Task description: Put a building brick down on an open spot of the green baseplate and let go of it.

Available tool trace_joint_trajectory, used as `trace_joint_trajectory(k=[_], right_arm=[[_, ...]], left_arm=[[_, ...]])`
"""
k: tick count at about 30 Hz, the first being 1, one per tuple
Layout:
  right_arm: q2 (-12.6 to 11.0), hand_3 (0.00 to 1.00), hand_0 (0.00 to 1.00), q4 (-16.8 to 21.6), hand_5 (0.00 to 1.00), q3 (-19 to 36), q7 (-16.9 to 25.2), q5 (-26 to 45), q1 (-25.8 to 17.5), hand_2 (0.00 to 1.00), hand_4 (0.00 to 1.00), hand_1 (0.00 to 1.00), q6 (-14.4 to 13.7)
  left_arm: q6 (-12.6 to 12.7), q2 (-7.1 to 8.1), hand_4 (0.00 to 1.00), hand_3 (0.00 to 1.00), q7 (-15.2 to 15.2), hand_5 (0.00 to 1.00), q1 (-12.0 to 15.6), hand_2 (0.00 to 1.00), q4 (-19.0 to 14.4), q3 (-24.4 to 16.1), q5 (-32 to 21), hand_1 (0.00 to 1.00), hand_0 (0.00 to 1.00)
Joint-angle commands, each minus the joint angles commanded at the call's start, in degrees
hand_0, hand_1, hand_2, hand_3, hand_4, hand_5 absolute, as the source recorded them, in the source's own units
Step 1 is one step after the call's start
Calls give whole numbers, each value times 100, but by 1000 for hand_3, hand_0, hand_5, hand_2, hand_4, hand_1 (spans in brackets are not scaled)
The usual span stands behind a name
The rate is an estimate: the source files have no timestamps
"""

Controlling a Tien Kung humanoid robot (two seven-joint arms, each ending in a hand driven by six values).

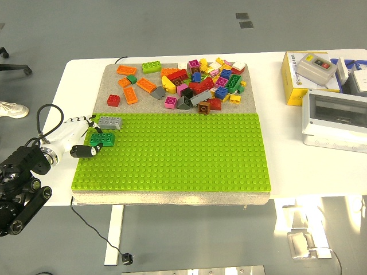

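The green baseplate (178, 154) lies on a tan mat in the middle of the table. My left hand (86, 137) reaches in from the left at the plate's left edge. Its thumb (83, 151) and a finger pinch a dark green brick (102, 139) that rests on the plate's upper left corner. The other fingers (89, 119) spread upward beside a grey brick (109, 121) that sits on the plate's top left edge. The rest of the plate is bare studs. My right arm is out of view.
A pile of loose coloured bricks (200, 83) lies on the mat behind the plate, with orange bricks (135, 86) and a red brick (113, 101) at its left. A yellow box (309, 71) and a grey-white enclosure (335, 117) stand at the table's right.
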Motion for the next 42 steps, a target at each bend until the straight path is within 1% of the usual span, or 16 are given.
trace_joint_trajectory(k=[3, 4, 5, 11, 13, 15, 17, 18, 20, 22, 25, 28, 30, 34, 37, 42], right_arm=[[-1, 698, 682, 0, 998, 2, 1, -1, 0, 620, 497, 634, 0], [-2, 698, 682, 0, 998, 3, 1, -1, -2, 620, 497, 634, -1], [-4, 698, 682, 0, 998, 9, 3, -7, -3, 620, 497, 634, 0], [-14, 697, 682, 0, 998, 10, 11, 0, -10, 620, 497, 635, -3], [-21, 695, 682, 0, 998, 3, 18, 21, -14, 620, 497, 634, -9], [-27, 695, 682, 0, 998, -5, 26, 47, -16, 620, 497, 634, -17], [-31, 695, 682, 0, 998, 3, 29, 43, -11, 620, 497, 634, -19], [-33, 693, 682, 0, 998, 14, 28, 25, -4, 620, 498, 634, -17], [-35, 693, 682, 0, 998, 38, 24, -11, 10, 620, 498, 634, -14], [-36, 693, 682, 0, 998, 53, 23, -21, 18, 620, 498, 634, -16], [-39, 689, 682, 0, 998, 62, 28, -6, 23, 620, 498, 634, -25], [-44, 689, 682, 0, 998, 67, 34, -1, 34, 620, 498, 634, -32], [-49, 686, 682, 0, 998, 73, 38, 0, 39, 620, 497, 633, -36], [-59, 686, 682, 0, 998, 109, 42, -30, 47, 620, 497, 633, -40], [-63, 686, 683, 0, 998, 149, 40, -81, 55, 620, 497, 633, -35], [-60, 680, 682, 0, 998, 186, 39, -133, 68, 620, 497, 634, -27]], left_arm=[[-25, 11, 612, 571, 26, 208, 15, 998, -67, -30, -13, 998, 998], [-59, 21, 612, 571, 63, 208, 34, 998, -153, -67, -36, 998, 998], [-130, 34, 612, 571, 147, 208, 73, 998, -321, -138, -67, 998, 998], [-456, 34, 620, 573, 550, 211, 263, 998, -932, -374, -141, 998, 998], [-588, 3, 625, 576, 756, 216, 353, 998, -1194, -453, -205, 996, 998], [-664, -55, 625, 576, 987, 216, 379, 998, -1460, -411, -292, 996, 998], [-644, -120, 625, 576, 1231, 216, 297, 998, -1718, -231, -395, 996, 998], [-594, -163, 617, 581, 1364, 221, 215, 979, -1847, -107, -455, 980, 998], [-454, -251, 617, 581, 1628, 221, 48, 979, -2078, 143, -565, 980, 998], [-323, -336, 617, 581, 1863, 221, -106, 979, -2187, 368, -622, 980, 998], [-177, -481, 614, 578, 2211, 225, -333, 959, -2211, 703, -661, 971, 998], [-128, -626, 614, 578, 2544, 225, -509, 959, -2162, 1016, -676, 971, 998], [-111, -713, 616, 580, 2756, 231, -583, 953, -2121, 1164, -683, 955, 998], [-101, -859, 616, 580, 3093, 231, -690, 953, -2000, 1356, -758, 955, 998], [-89, -913, 617, 584, 3159, 232, -762, 946, -1912, 1460, -829, 948, 998], [-48, -949, 618, 584, 3096, 239, -856, 940, -1688, 1642, -901, 956, 998]])
